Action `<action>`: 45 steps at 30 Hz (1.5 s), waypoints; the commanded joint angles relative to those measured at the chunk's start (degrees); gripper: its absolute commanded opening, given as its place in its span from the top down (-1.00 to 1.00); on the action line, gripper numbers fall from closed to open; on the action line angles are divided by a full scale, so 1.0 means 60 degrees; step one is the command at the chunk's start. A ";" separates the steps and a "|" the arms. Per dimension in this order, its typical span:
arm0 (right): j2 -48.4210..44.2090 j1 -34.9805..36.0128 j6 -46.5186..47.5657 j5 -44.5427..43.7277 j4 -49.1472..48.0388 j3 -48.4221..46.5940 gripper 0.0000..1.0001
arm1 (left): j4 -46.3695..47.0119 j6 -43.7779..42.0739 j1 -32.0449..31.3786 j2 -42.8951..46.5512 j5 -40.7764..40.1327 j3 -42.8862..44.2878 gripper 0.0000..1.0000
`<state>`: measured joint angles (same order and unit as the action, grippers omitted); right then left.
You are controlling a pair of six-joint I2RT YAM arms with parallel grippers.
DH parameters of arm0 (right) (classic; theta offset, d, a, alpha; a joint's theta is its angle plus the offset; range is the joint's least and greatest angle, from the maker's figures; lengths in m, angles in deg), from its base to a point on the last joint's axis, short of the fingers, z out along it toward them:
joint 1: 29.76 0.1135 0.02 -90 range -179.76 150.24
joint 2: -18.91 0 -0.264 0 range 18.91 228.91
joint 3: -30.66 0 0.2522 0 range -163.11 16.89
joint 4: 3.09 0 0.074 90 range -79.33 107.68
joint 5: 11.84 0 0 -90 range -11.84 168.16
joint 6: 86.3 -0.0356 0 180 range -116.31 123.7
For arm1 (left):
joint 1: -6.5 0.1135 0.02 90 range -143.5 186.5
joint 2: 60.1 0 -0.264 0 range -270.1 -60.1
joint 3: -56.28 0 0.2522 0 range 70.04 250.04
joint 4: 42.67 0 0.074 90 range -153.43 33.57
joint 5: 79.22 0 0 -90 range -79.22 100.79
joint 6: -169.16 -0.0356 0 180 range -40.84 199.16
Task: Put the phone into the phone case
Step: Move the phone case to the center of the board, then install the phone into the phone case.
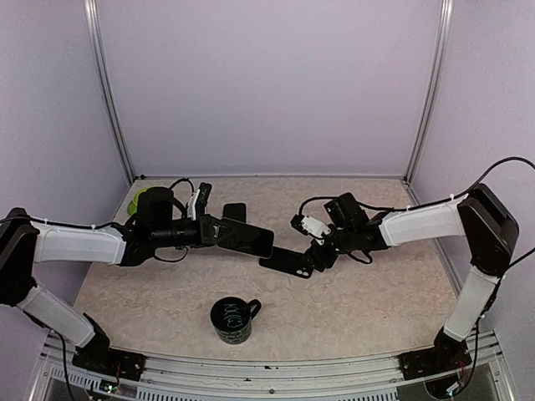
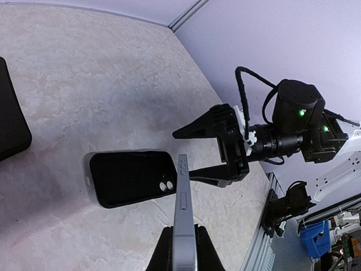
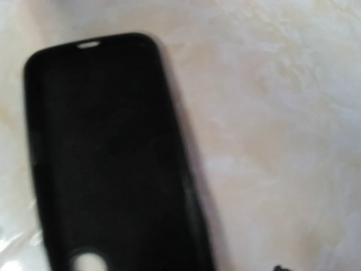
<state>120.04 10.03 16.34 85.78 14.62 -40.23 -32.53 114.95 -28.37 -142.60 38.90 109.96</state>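
From above, the left gripper [image 1: 224,234] pinches the phone [image 1: 247,240] by its left end, over the phone case [image 1: 288,263] lying on the table [image 1: 376,309]; the left wrist view shows the right gripper [image 2: 185,151] spread at the case's end; the right wrist view shows its hollow seemingly upward, so the phone next needs levelling and pressing in.

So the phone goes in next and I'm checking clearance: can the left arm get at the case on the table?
Probably yes. The left pincer, shut on the phone, hangs just beside the case, which lies flat and uncovered. Only the open right pincer at its other end might crowd it.
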 commanded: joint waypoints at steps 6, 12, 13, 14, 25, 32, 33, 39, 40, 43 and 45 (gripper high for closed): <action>-0.1056 0.0999 -0.1289 -0.1079 -0.0117 0.1276 -0.57 | -0.0037 0.0088 -0.0116 -0.0778 -0.0014 0.1101 1.00; -0.1116 0.1071 -0.1698 -0.1868 -0.0233 0.1749 -0.67 | -0.0145 0.0085 -0.0282 -0.1582 0.0130 0.1736 1.00; -0.1086 0.1075 -0.1741 -0.1919 -0.0262 0.1789 -0.67 | -0.0166 0.0092 -0.0340 -0.1685 0.0143 0.1859 1.00; -0.1047 0.1074 -0.1781 -0.1926 -0.0333 0.1834 -0.68 | -0.0181 0.0098 -0.0384 -0.1863 0.0149 0.1962 1.00; -0.0469 0.1107 -0.2394 -0.2548 -0.0995 0.1937 -0.72 | -0.0366 0.0296 -0.0691 -0.3021 0.0243 0.2660 1.00; -0.0049 0.1092 -0.2542 -0.3494 -0.0997 0.1769 -0.76 | -0.0466 0.0597 -0.0748 -0.3533 0.0113 0.2855 1.00; 0.0016 0.1096 -0.2568 -0.3615 -0.0960 0.1727 -0.77 | -0.0480 0.0629 -0.0761 -0.3581 0.0085 0.2890 1.00; 0.0083 0.1088 -0.2548 -0.3712 -0.0775 0.1587 -0.81 | -0.0625 0.0932 -0.0765 -0.3860 -0.0176 0.3128 1.00; 0.0026 0.1088 -0.2534 -0.3688 -0.0767 0.1593 -0.82 | -0.0573 0.0998 -0.0765 -0.3882 -0.0204 0.3144 1.00; -0.0228 0.1032 -0.2446 -0.3656 -0.0776 0.1685 -0.87 | -0.0335 0.1250 -0.0730 -0.3886 -0.0248 0.3132 1.00; -0.0450 0.0935 -0.2406 -0.3400 -0.0775 0.1769 -0.89 | -0.0171 0.1451 -0.0680 -0.3873 -0.0242 0.3145 1.00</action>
<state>119.03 16.23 1.15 65.21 7.63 -30.46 -38.32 120.94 -32.68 -165.92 37.55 126.77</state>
